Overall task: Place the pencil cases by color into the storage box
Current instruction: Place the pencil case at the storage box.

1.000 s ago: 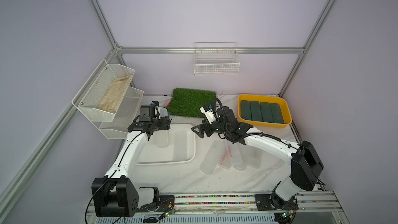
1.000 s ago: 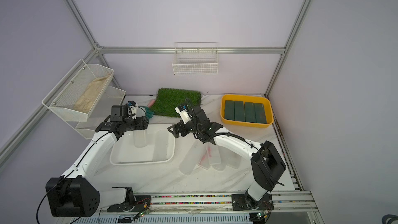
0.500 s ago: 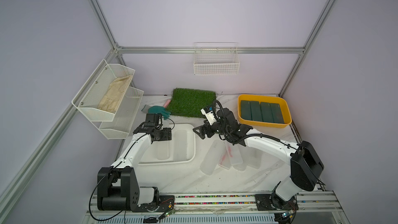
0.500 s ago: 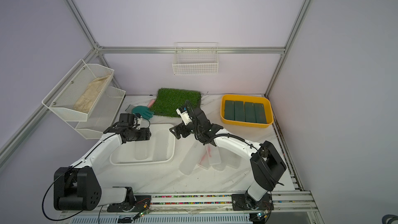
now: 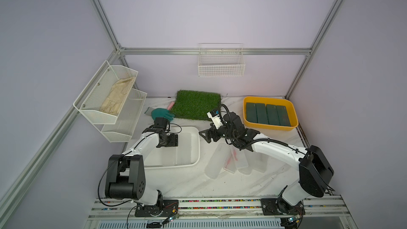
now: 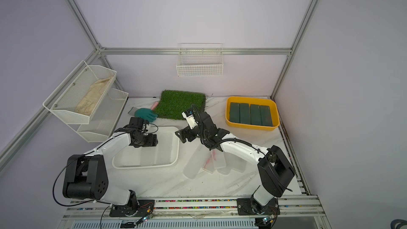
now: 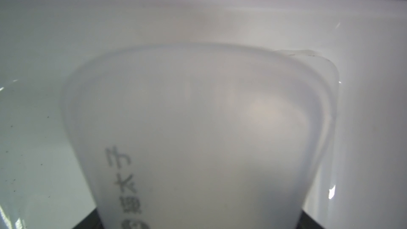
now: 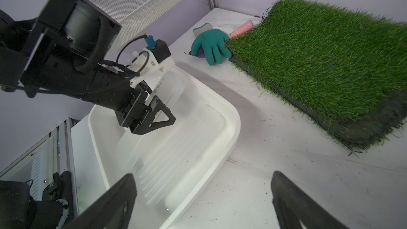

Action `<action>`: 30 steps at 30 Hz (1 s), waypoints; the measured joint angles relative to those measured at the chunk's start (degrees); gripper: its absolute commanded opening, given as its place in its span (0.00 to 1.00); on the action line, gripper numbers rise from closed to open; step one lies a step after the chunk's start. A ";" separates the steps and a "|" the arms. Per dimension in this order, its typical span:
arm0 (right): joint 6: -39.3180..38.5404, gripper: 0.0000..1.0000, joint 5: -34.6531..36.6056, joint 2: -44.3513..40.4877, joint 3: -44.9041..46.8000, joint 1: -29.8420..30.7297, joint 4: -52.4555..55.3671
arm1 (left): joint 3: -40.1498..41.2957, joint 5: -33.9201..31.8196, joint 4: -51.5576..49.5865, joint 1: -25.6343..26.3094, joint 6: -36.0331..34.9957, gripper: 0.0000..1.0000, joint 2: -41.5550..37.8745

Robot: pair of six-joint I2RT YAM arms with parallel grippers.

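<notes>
Top views first. Seeing the left gripper low inside the white tub, clamped wide on a frosted case pointing down into it. Spotting the right gripper just beside the tub's far corner, gaping wide, carrying nothing. Also a bunch of loose cases huddled on the table near the tub, partly under the right arm. Plus four green cases lined up in the yellow tray, so done with that colour by the looks of it. Same layout in both top views.

Left wrist: nothing much but frosted case filling the frame, poking out from between the dark jaws toward the tub wall. Catching the edge of a second case tucked just beside.

Right wrist: confirms wide-spread fingers, empty, hovering over bare table next to the tub rim. Clear enough around the held case for detail.

Reckon mid-placement of a white one. Next up, probably: lower flat beside the neighbour, let go, pull clear without dragging, then go for a loose one.
</notes>
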State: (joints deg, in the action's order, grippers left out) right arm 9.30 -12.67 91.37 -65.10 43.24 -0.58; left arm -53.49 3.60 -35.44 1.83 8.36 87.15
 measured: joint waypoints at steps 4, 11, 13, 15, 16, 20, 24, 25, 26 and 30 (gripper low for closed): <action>-0.07 0.97 0.17 -0.09 0.85 0.00 -0.55 | -0.02 -0.02 0.26 0.11 0.00 0.82 2.69; -0.68 0.96 0.17 -0.11 1.07 0.00 -0.79 | -0.20 -0.61 0.96 0.13 -0.02 0.87 6.58; -0.72 0.97 0.17 -0.11 1.07 0.00 -0.81 | -0.72 -1.03 1.09 0.13 0.00 0.92 6.95; -0.85 0.97 0.17 -0.11 1.07 0.00 -0.81 | -1.33 -1.18 1.33 0.13 0.02 0.94 7.39; -0.87 0.97 0.17 -0.11 1.07 0.00 -0.81 | -1.51 -1.27 1.40 0.13 0.04 0.95 7.54; -0.85 0.97 0.24 -0.11 1.05 0.00 -0.70 | -1.64 -1.18 1.49 0.13 0.50 0.96 7.54; -0.66 0.97 0.92 -0.39 1.03 0.00 0.50 | -1.64 0.31 1.51 0.13 1.68 0.97 7.02; -0.61 0.97 1.16 -0.57 1.03 0.00 0.92 | -1.64 0.85 1.53 0.13 2.21 0.97 6.75; -0.50 0.97 1.42 -0.87 1.01 0.00 1.53 | -1.64 1.42 1.55 0.13 3.02 0.97 6.40; -0.02 0.97 2.54 -2.73 0.85 0.00 4.00 | -1.64 3.54 2.27 0.13 5.77 0.98 4.33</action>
State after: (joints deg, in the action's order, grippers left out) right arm 9.28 -10.13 88.64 -64.25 43.24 3.42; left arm -55.13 7.14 -33.17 1.96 14.13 91.48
